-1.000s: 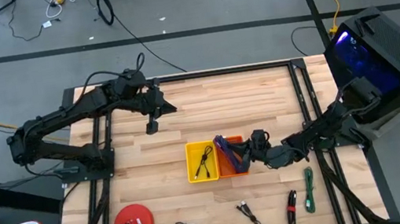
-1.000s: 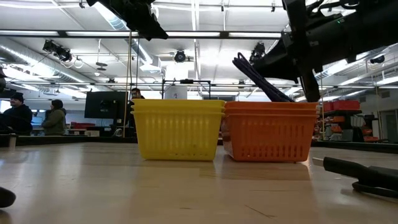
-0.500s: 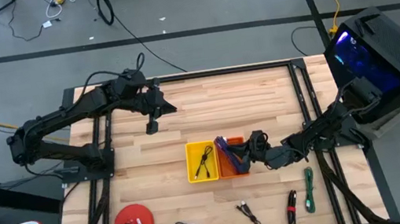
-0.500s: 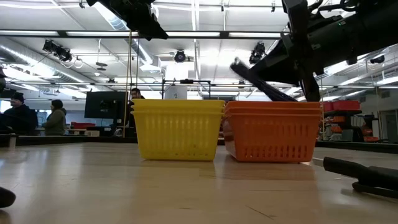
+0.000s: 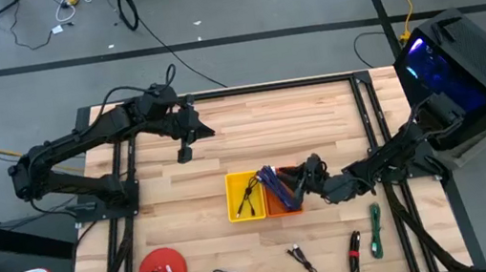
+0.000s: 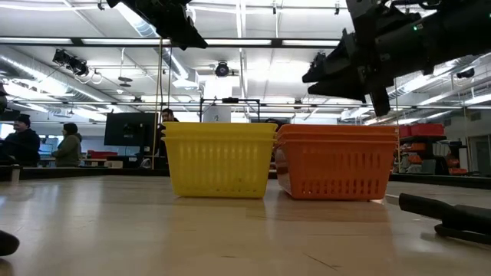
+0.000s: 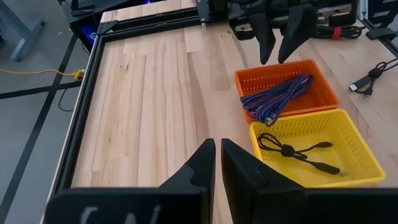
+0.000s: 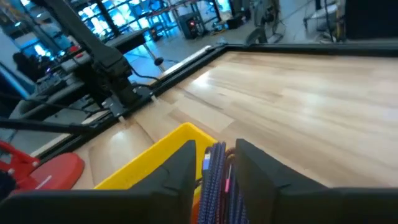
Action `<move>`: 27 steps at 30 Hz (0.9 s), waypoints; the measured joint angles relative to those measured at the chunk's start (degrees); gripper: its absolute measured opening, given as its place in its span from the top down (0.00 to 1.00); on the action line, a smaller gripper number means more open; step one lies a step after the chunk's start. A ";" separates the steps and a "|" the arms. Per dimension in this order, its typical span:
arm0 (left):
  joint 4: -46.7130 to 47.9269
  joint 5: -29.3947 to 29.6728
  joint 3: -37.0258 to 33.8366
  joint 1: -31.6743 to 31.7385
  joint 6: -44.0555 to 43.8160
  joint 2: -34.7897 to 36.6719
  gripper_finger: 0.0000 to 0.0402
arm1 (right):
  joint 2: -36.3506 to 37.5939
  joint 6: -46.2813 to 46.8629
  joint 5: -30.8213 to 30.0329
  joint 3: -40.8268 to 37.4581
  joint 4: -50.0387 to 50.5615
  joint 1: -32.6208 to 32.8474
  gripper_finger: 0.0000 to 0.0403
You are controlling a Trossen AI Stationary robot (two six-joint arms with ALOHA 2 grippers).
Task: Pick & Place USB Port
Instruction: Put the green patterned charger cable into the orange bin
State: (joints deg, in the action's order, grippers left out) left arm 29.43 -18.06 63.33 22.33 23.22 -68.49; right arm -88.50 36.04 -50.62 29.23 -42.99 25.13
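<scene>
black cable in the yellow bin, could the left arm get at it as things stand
Probably yes. The black cable lies alone in the open-topped yellow bin, nothing over it. The left gripper hangs apart over bare wood. The right gripper sits over the neighbouring orange bin, which might crowd the approach.

Two arms, one working, one waiting

Right arm is reaching in low from the table's right edge, elbow bent, its right gripper (image 5: 304, 181) tipped nearly sideways — fingers (image 7: 266, 38) parted with a clear gap. Left arm is stretching across the far left side, its left gripper (image 5: 185, 151) hovering high — fingers (image 7: 200, 163) nearly touching.
</scene>
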 joint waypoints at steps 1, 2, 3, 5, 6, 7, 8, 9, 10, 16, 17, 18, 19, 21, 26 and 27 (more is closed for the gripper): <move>0.02 0.00 0.00 0.00 0.00 0.00 0.92 | 0.67 -0.73 0.55 0.00 0.38 -0.05 0.70; 0.06 0.00 0.00 0.00 0.00 0.00 0.92 | 1.66 -1.34 1.11 0.00 1.26 -0.05 0.69; 0.09 0.00 0.00 0.00 0.00 0.00 0.92 | 2.93 -2.13 1.52 0.00 2.47 -0.05 0.69; 0.17 0.00 0.00 0.00 0.00 0.00 0.92 | 6.83 -3.77 1.68 0.00 7.63 -0.05 0.68; 0.36 0.00 0.00 0.00 0.00 0.00 0.92 | 9.22 -3.71 0.91 0.00 11.59 -0.03 0.68; 0.70 0.00 0.00 0.00 0.00 0.00 0.92 | 12.03 -2.65 -0.34 0.02 16.99 0.01 0.68; 1.01 0.00 0.00 0.00 -0.01 0.00 0.92 | 14.97 -0.64 -1.42 0.02 23.41 0.11 0.68; 1.32 0.00 0.00 0.00 -0.01 0.00 0.92 | 18.02 2.40 -1.83 0.02 30.06 0.19 0.69; 1.80 -0.02 0.00 -0.02 -0.01 0.00 0.92 | 20.98 5.91 -1.53 0.02 36.57 0.27 0.70; 3.21 0.00 -0.02 -0.01 -0.02 -0.02 0.92 | 31.57 28.95 9.70 0.02 65.63 2.02 0.78; 3.21 0.00 -0.02 0.00 -0.02 -0.02 0.92 | 32.06 31.73 11.33 0.02 68.83 2.54 0.80; 3.17 0.00 -0.02 0.00 -0.02 -0.02 0.92 | 32.32 33.71 13.08 0.02 70.95 3.22 0.82; 3.17 -0.02 -0.02 -0.02 -0.02 -0.02 0.92 | 32.47 35.05 14.72 0.00 72.35 3.99 0.84; 3.15 0.00 -0.02 0.00 -0.02 -0.02 0.92 | 32.52 35.94 17.28 0.00 72.53 5.55 0.87; 3.13 -0.02 -0.02 -0.02 -0.04 -0.02 0.92 | 32.54 39.13 20.85 0.00 73.11 10.57 0.93; 3.13 0.00 -0.02 0.00 -0.04 -0.02 0.92 | 32.52 40.33 21.62 0.00 73.54 11.75 0.94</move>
State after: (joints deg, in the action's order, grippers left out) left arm 32.56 -18.06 63.31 22.33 23.18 -68.51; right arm -55.98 76.37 -29.00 29.23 30.54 36.88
